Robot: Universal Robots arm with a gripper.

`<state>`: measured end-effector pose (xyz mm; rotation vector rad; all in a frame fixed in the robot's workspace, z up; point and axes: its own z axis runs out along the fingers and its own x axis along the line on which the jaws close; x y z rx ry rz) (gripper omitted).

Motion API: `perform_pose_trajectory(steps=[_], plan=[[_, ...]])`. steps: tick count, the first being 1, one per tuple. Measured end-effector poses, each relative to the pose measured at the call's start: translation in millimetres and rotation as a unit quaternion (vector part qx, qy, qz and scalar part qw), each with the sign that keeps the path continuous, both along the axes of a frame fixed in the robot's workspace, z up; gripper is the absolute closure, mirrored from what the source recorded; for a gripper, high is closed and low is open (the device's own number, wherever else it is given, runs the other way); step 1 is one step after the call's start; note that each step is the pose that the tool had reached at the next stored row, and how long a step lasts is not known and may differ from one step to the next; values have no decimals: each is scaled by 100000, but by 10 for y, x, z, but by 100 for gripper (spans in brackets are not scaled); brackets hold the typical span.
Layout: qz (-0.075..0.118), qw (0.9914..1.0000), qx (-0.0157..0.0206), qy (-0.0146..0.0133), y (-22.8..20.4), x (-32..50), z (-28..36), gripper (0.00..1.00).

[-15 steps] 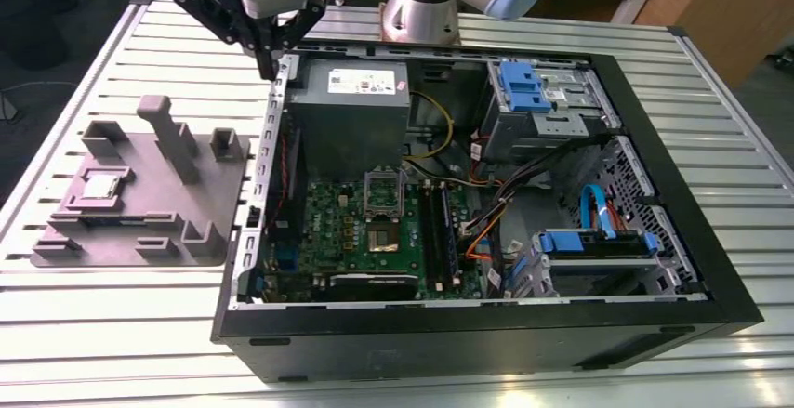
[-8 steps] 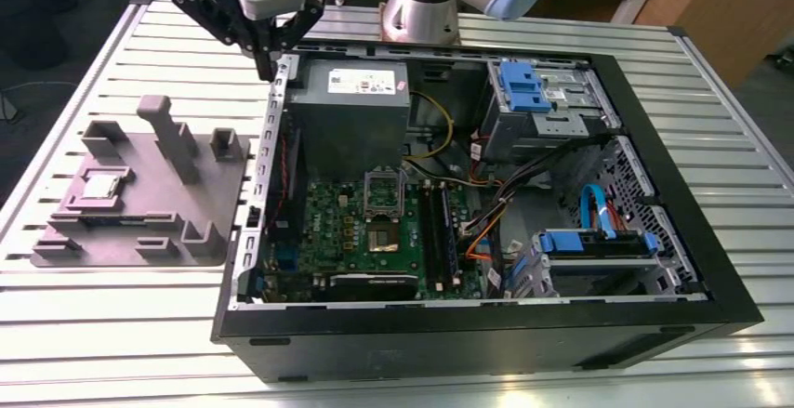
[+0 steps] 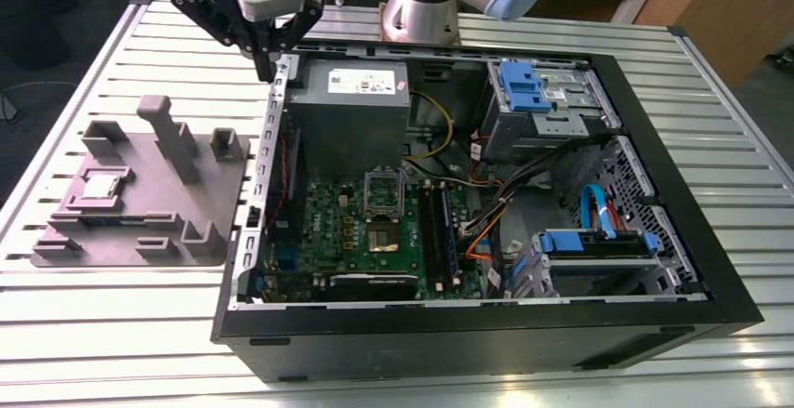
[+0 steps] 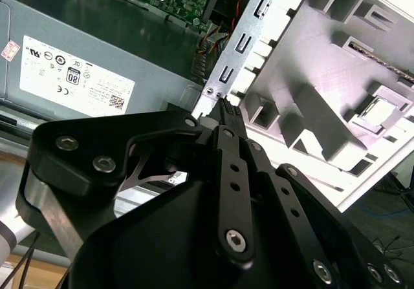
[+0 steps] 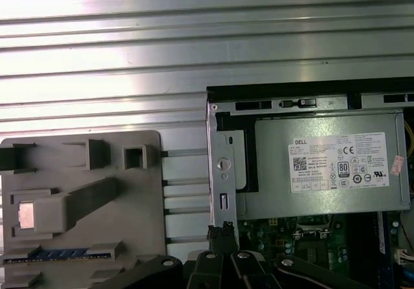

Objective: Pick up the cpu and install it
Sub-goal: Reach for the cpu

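Note:
The cpu (image 3: 102,185) is a small silver square lying in a recess of the grey tray (image 3: 186,213) on the table, at the exterior view's left. Both wrist views also show the cpu (image 4: 381,111) (image 5: 27,214) seated in the tray (image 4: 336,63) (image 5: 77,172). My gripper (image 3: 264,69) hangs above the back left corner of the open computer case (image 3: 645,194), well away from the cpu. Its black fingers (image 4: 223,117) (image 5: 223,232) are shut with nothing between them. On the green motherboard (image 3: 372,231) the socket (image 3: 382,185) lies below the power supply.
A grey power-supply box (image 3: 351,101) (image 4: 84,63) (image 5: 323,166) fills the case's back left. Blue drive brackets (image 3: 534,87) and loose cables (image 3: 496,213) crowd the right side. Upright posts (image 3: 167,134) rise from the tray. The table (image 3: 112,324) is slatted metal.

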<state>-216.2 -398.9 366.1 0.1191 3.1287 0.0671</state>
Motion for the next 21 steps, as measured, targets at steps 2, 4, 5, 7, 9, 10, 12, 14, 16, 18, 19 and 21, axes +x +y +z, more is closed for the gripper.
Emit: perform_pose_trajectory(steps=[2,4,5,7,9,10,12,14,16,18,19,21], plan=[[-1,100000,-6,43,0,-1,-3,90],[-2,100000,-4,75,0,-2,-7,90],[-5,100000,-8,91,0,-3,-9,90],[-1,100000,-5,112,0,-4,-12,90],[-2,100000,-4,129,0,-6,-16,90],[-1,100000,-5,140,0,-7,-18,90],[0,100000,-8,154,0,-8,-21,90],[0,100000,-5,165,0,-11,-24,90],[-1,100000,-6,173,0,-13,-27,90],[-2,100000,-4,182,0,-16,-30,90],[-1,100000,-5,202,0,-18,-34,90],[0,100000,-7,204,0,-28,-40,90]])
